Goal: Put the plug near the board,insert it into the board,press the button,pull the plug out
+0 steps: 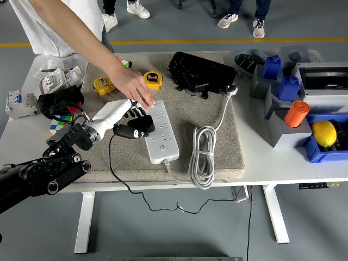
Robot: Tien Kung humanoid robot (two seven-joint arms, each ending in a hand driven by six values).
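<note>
Judging from this, a tipped plug [137, 128] was the likely snag: it was pinched in the left hand [120, 112] at the board's [159, 131] 9 o'clock edge, while a person's hand [132, 82] steadied the 12 o'clock end.

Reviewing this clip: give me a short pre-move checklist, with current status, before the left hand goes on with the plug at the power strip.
1. Plug held in left hand: ok.
2. Plug at power strip, left edge: ok.
3. Prongs lined up with a socket: cannot tell.
4. Strip steadied: ok, a person's hand presses its far end.
5. Person's hand clear of robot fingers: not ok, very close.
6. Plug's black cable free, hanging off the table edge: ok.
</note>
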